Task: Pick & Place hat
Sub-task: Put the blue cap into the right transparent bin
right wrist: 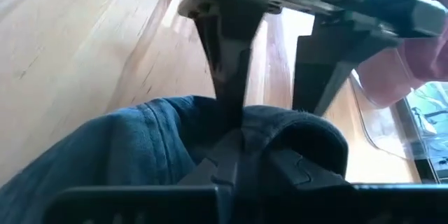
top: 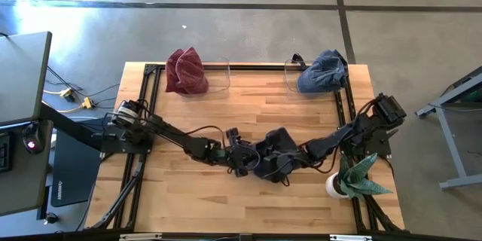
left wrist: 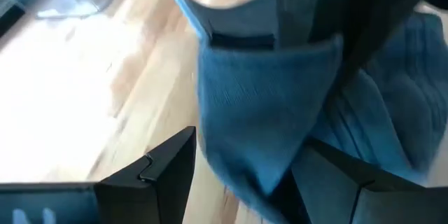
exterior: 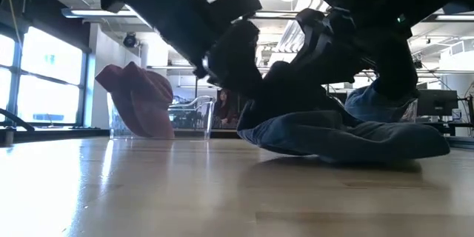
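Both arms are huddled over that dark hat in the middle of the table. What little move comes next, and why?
Probably the left hand closes on the hat. Its fingers stand open around a fold of the cloth, the right hand pinches the hat from the other side, and the hat lies on the table.

Three hats (top: 276,151), two bins (top: 217,79), one plant (top: 354,177)

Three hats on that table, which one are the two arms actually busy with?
The dark blue hat in the middle of the table, where both grippers meet. The maroon hat and the lighter blue hat sit untouched at the far edge.
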Tool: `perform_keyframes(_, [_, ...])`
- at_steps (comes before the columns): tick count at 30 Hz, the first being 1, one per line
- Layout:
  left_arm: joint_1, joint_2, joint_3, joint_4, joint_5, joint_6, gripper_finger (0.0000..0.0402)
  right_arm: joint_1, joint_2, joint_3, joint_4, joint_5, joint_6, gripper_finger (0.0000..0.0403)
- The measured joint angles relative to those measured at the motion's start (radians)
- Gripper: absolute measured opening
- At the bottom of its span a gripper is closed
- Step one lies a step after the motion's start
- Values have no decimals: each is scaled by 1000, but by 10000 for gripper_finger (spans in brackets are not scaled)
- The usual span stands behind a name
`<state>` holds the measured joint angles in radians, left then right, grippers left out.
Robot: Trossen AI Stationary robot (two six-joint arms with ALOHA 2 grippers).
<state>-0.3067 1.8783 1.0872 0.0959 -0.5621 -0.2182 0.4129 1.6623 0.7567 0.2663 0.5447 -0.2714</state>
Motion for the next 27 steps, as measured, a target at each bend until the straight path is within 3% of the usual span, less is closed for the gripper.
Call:
perform_keyframes(10, [6, 63, -4, -1, -33, -15, 218, -9, 0, 0, -17, 134, 17, 20])
perform_keyframes(13, [8, 57, 2, 18, -33, -21, 218, -23, 0, 1, -35, 158, 67, 52])
perform_keyframes(19, [28, 58, -2, -15, -52, -45, 210, 12, -64, 16, -112, 344, 119, 154])
perform_keyframes(23, [27, 58, -2, -46, -82, -51, 182, 47, -168, 74, -335, 249, 296, 178])
perform_keyframes(27, [26, 58, -2, -39, -76, -50, 151, 36, -232, 80, -410, -14, 450, 172])
